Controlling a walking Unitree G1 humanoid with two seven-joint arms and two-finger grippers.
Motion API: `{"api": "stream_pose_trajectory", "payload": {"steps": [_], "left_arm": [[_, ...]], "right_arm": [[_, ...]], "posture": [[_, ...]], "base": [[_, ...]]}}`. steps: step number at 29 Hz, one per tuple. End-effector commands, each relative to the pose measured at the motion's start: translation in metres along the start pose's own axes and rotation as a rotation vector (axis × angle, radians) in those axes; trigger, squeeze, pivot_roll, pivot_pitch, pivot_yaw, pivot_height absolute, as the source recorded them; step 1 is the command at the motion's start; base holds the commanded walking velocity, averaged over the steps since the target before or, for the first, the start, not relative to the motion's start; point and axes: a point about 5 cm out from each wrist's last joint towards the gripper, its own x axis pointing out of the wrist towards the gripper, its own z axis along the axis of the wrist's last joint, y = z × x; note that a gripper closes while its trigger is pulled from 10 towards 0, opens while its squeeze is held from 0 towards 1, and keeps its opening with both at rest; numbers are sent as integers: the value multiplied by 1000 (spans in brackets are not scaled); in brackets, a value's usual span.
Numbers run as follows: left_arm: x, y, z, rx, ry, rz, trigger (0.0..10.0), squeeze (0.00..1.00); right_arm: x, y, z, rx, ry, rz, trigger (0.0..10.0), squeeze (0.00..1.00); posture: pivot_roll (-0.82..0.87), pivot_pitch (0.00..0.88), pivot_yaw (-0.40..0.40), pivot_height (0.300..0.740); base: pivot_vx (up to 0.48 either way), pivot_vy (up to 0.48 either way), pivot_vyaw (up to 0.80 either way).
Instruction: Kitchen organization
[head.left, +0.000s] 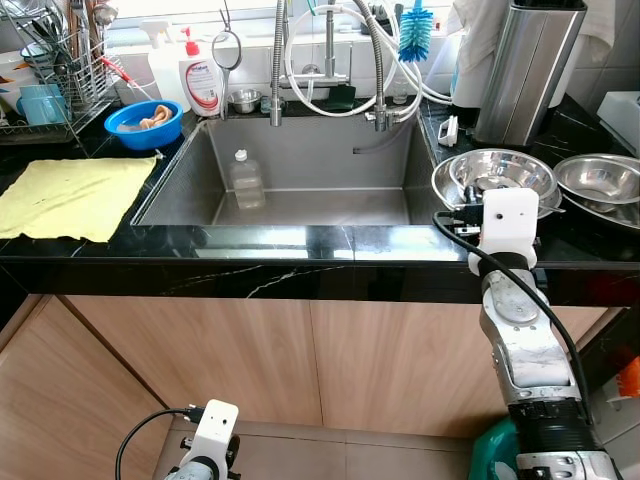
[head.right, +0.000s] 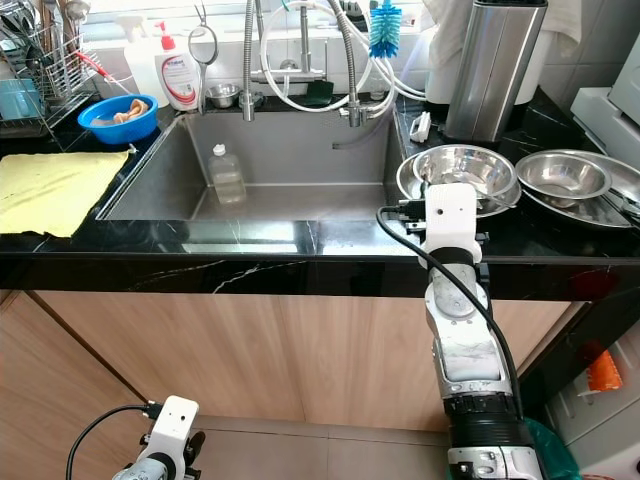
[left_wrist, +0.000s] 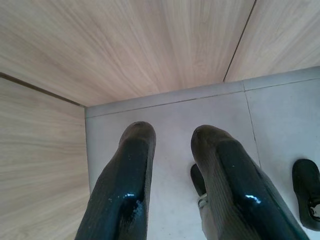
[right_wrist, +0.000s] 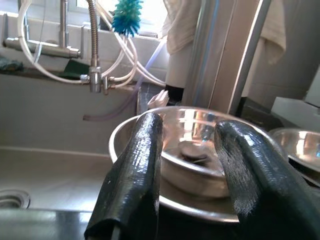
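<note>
the right hand (right_wrist: 187, 165) is raised to the front edge of the black counter (head.left: 300, 245), just right of the sink (head.left: 300, 175), its two black fingers (right_wrist: 137, 170) spread apart with nothing between them. they point at the rim of a steel bowl (head.left: 495, 175) that sits nested in a wider steel dish on the counter; from the wrist view the near rim shows between the fingers, and whether they touch it cannot be told. a second steel bowl (head.left: 600, 180) lies just beside it to the right, on more stacked steel dishes.

behind the bowls stands a tall steel canister (head.left: 525, 70), with a blue bottle brush (head.left: 415, 35) upright near the tap hoses (head.left: 330, 60). in the sink basin a clear plastic bottle (head.left: 245, 180) stands upright toward the left rear. left of the sink, a yellow cloth (head.left: 70, 195) lies flat on the counter, a blue bowl (head.left: 150, 125) sits behind it at the sink's corner, and a white soap bottle (head.left: 200, 80) with a red pump stands next to that. a dish rack (head.left: 60, 70) with utensils occupies the far left corner.

the left hand (left_wrist: 172, 145) hangs low by the wooden cabinet fronts (head.left: 300, 360), fingers apart and empty, pointing down at the grey floor tiles (left_wrist: 200, 110).
</note>
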Motion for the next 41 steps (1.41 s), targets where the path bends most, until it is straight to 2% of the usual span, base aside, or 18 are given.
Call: {"api": "stream_pose_trajectory", "payload": {"steps": [1, 4, 5, 6, 17, 20, 31, 41], "left_arm": [[-1, 6, -6, -2, 24, 14, 10000, 0], [-1, 6, -7, -1, 31, 13, 10000, 0], [-1, 5, -7, -1, 32, 13, 10000, 0], [-1, 5, -7, -1, 35, 12, 10000, 0], [0, 3, -9, -2, 49, 7, 10000, 0], [0, 1, -3, -2, 24, 5, 10000, 0], [0, 5, -6, -4, 32, 11, 10000, 0], [-1, 5, -10, -3, 52, 12, 10000, 0]], "right_arm": [[3, -1, 8, 19, -24, -6, 10000, 1000], [1, -1, 11, 3, -38, -3, 10000, 1000], [0, -2, 11, -1, -38, -7, 10000, 353], [-2, -3, 10, -4, -37, -15, 10000, 0], [-9, -8, 8, -3, -32, -46, 10000, 0], [-14, -8, 8, 8, -30, -60, 10000, 0], [-17, 3, 8, 22, -18, -34, 10000, 0], [-20, -6, 6, 11, -10, -95, 10000, 0]], "posture": [[-74, 0, 72, 740], [-74, 0, 72, 740], [-74, 0, 72, 740], [-76, 0, 71, 740], [-80, 0, 69, 740], [-79, 0, 68, 740], [-77, 0, 69, 740], [-81, 0, 73, 740]], "base": [[0, 0, 0], [0, 0, 0], [0, 0, 0], [0, 0, 0], [0, 0, 0], [0, 0, 0], [0, 0, 0], [0, 0, 0]]}}
